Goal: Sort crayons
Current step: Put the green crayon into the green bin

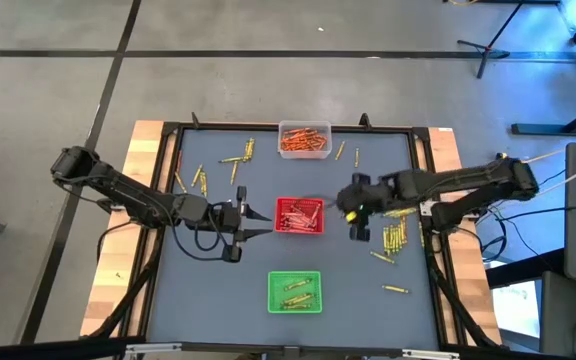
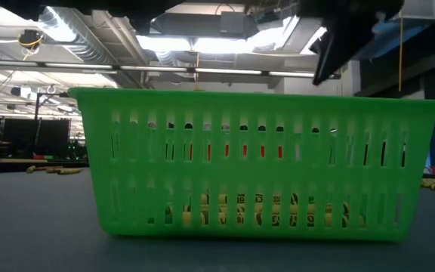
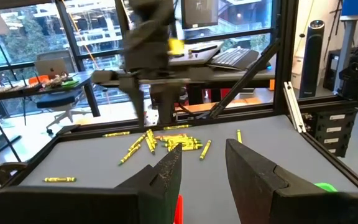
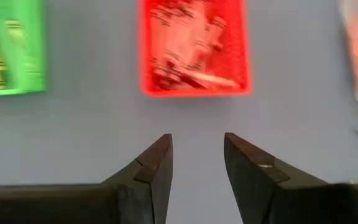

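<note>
Three small trays stand on the dark mat: a red tray (image 1: 299,215) of red crayons in the middle, a green tray (image 1: 295,291) of yellow-green crayons nearer the front, and a clear tray (image 1: 304,139) of orange crayons at the back. Loose yellow crayons (image 1: 396,235) lie piled to the right, with more (image 1: 236,158) at the back left. My right gripper (image 4: 197,149) hangs open and empty above the mat, just right of the red tray (image 4: 194,46). My left gripper (image 3: 204,162) points level at the red tray's left side, open, nothing between its fingers.
A raised black frame (image 1: 424,180) borders the mat. Single yellow crayons lie at the front right (image 1: 396,289) and left back (image 1: 198,180). In the low view the green tray (image 2: 255,162) fills the foreground. Bare mat lies between the trays.
</note>
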Controlling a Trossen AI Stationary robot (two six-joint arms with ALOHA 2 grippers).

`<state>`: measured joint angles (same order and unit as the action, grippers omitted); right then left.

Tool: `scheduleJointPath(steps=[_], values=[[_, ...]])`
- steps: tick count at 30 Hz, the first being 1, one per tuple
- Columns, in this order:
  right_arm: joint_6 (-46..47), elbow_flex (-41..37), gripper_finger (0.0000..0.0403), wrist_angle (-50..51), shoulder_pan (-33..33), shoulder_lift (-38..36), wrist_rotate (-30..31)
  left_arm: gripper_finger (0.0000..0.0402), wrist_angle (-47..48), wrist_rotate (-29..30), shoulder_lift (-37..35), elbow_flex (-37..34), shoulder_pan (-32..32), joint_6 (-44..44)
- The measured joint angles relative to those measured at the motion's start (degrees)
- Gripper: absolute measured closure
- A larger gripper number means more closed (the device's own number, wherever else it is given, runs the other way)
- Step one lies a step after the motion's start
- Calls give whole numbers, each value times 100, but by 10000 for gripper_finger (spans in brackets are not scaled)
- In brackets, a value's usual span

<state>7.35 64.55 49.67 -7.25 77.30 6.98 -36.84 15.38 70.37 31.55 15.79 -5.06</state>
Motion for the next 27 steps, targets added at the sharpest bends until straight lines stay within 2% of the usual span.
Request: scheduleJointPath(steps=[5,10,15,27], values=[[-11,-580,262,-1,781,-607,-2,292,0,2,0,0,0,-2],[-49,-952,262,33,1424,-879,119,292,-2,4,0,0,0,-1],[453,-1124,262,294,1740,-800,185,292,-2,15,0,0,0,-2],[485,-1379,262,626,2654,-455,252,292,-3,20,0,0,-2,-2]])
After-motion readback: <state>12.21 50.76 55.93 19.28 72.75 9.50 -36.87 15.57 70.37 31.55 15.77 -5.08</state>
